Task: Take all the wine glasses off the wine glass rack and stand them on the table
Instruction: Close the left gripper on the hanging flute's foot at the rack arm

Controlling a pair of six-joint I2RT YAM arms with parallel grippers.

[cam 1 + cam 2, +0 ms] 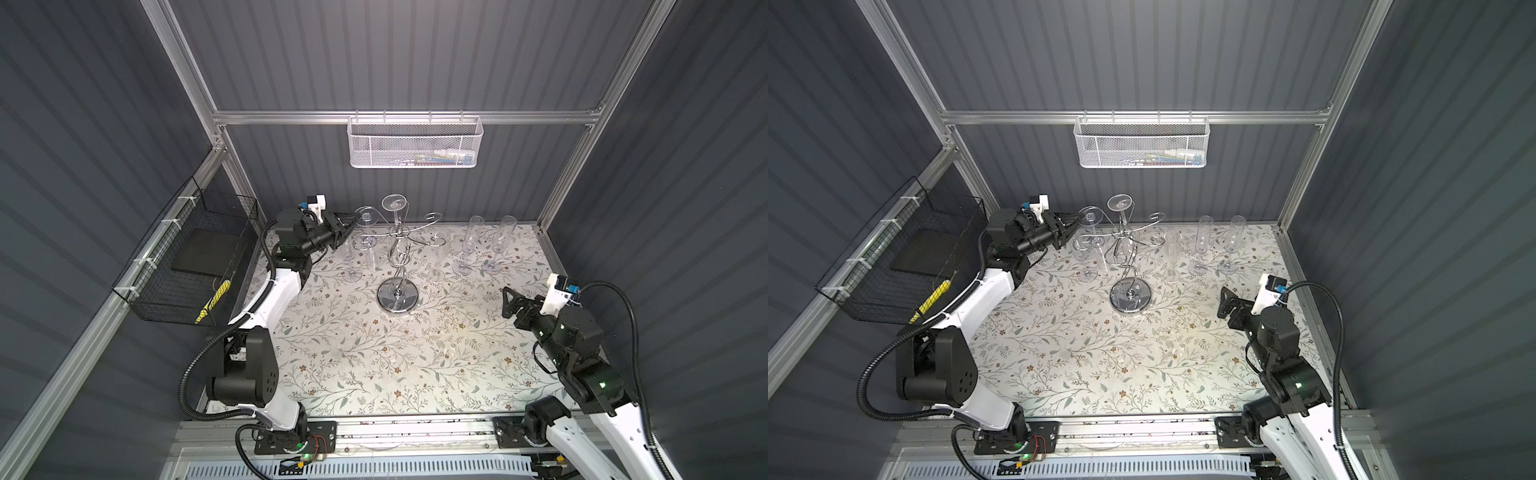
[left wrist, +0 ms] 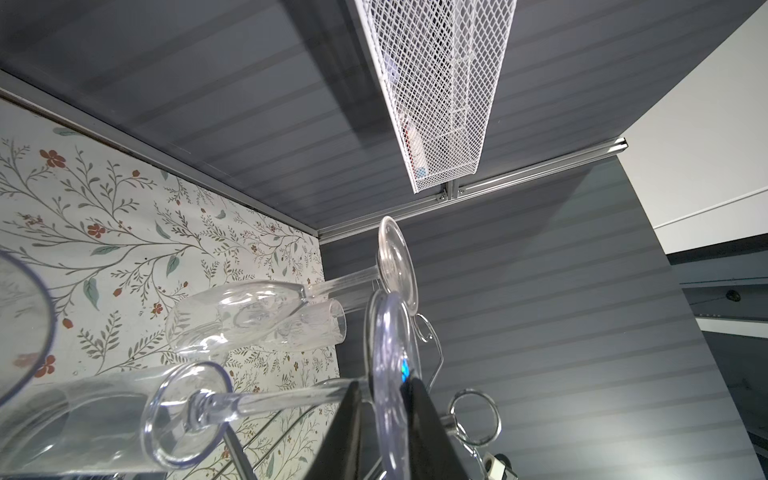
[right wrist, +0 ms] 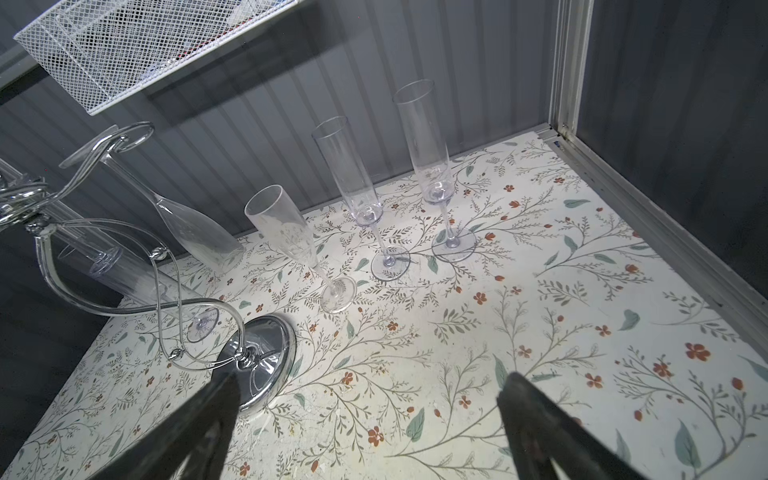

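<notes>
The wine glass (image 2: 388, 332) hangs upside down on the left arm of the wine glass rack (image 1: 386, 300), which stands at the back middle of the desk (image 1: 374, 374). My left pincer (image 1: 353, 221) has its fingers close on both sides of the glass foot. Whether they press it, I cannot tell. My right pincer (image 1: 509, 303) is spread wide and empty, above the desk's right side.

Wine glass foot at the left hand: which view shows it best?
Left wrist view: the wine glass foot sits edge-on, close up, between the fingers of the left hand. Both top views show it small and see-through at the hand's tip. Right wrist view: cannot pick it out.
</notes>
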